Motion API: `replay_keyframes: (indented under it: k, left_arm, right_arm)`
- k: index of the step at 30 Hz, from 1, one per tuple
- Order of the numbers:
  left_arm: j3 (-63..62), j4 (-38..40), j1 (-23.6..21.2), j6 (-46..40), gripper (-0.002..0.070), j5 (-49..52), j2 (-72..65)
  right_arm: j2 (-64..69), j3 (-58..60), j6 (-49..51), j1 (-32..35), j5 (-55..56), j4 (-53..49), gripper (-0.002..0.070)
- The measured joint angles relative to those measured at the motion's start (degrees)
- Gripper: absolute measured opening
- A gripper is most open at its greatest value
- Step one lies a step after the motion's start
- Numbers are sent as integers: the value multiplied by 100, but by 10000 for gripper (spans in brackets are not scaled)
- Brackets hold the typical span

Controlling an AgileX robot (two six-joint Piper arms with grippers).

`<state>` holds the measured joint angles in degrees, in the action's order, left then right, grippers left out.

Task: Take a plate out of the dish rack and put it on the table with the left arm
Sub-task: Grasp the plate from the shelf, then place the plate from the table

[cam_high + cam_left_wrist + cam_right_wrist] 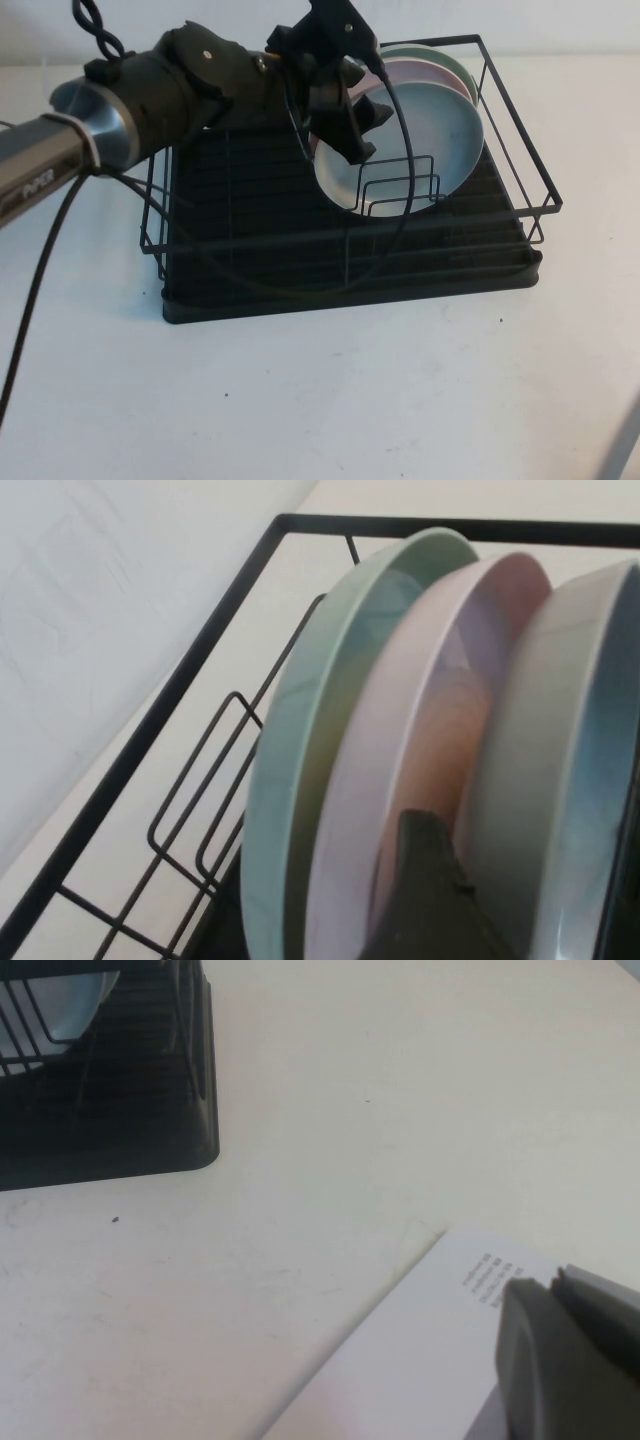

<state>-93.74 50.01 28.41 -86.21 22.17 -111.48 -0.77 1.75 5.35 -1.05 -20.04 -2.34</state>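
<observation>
Pale blue-grey and glossy, the plate (405, 150) stood on edge in the far right corner of the dish rack (340, 255), frontmost of three, with the pink plate (425, 72) just behind it and the mint-green plate (440, 55) behind that, all leaning against the rack's far wire. The left gripper (355, 125) hung over the rack at the plate's upper left rim, its fingers spread apart; in the left wrist view one dark finger (430, 900) showed in the gap between the pink plate (400, 750) and the blue-grey plate (560, 760), while the other could not be seen there, so whether anything was yet clamped could not be told for certain, though nothing appeared gripped. The plate looked rigid, light and smooth, likely slippery under a pinch and liable to chip if dropped; its thin raised rim at the top, clear of the wire dividers (400, 185), seemed the sensible place to take hold, lifted straight up to avoid dragging its neighbours. The right gripper (570, 1350) rested well away from the rack, low over the white table (350, 1110) beside a printed white sheet (420, 1360), its fingers closed on nothing.
</observation>
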Motion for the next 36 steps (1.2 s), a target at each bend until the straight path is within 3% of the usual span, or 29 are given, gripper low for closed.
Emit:
replay_keyframes:
  k: [10, 13, 15, 17, 31, 33, 36]
  left_arm:
    - [-439, 469, 0, -34, 367, -26, -532]
    - [-439, 523, 0, -34, 256, -94, -596]
    - [-468, 547, 0, -59, 134, -130, -607]
    - [-517, 494, 10, -183, 93, -78, -615]
    - [-1266, 428, 12, -156, 76, 535, -110]
    - [-1281, 320, 12, 260, 76, 735, 154]
    - [-1291, -379, 2, 2263, 76, 1349, 657]
  right_arm:
    - [0, 0, 0, 0, 0, 0, -18]
    - [0, 0, 0, 0, 0, 0, -18]
    - [0, 0, 0, 0, 0, 0, -18]
    - [0, 0, 0, 0, 0, 0, -18]
    - [0, 0, 0, 0, 0, 0, -18]
    - [0, 0, 0, 0, 0, 0, -18]
    - [0, 0, 0, 0, 0, 0, -18]
